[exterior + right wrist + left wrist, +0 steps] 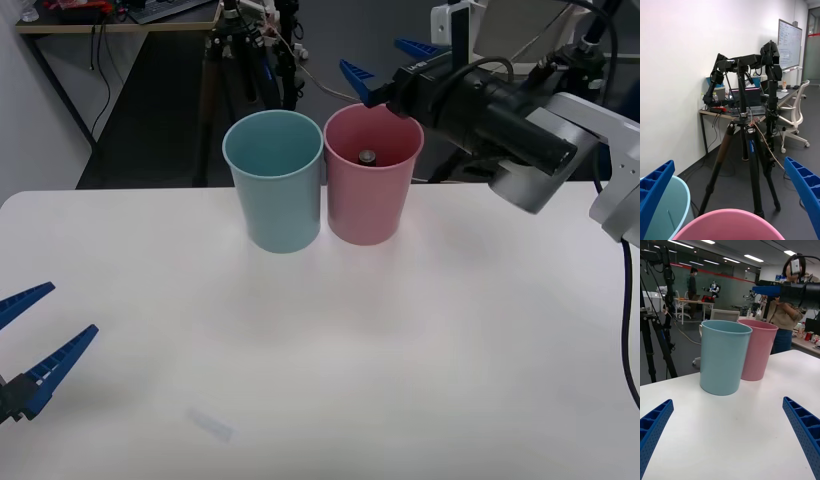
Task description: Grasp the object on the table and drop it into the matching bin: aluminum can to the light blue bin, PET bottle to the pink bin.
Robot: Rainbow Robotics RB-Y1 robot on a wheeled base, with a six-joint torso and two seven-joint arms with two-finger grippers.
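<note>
Bright, even ceiling light; soft shadows

Two bins at the table's far edge, bottle inside one.

On the table (420, 360), the light blue bin (274, 180) stands left of the pink bin (368, 190), touching it; the PET bottle (367, 156) lies inside the pink bin. Right gripper (385, 65) above it; left gripper (35, 340) near left.

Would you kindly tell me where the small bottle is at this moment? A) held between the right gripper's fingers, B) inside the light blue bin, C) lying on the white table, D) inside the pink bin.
D: the front view shows the bottle's cap inside the pink bin, while the right gripper is open above its rim.
</note>
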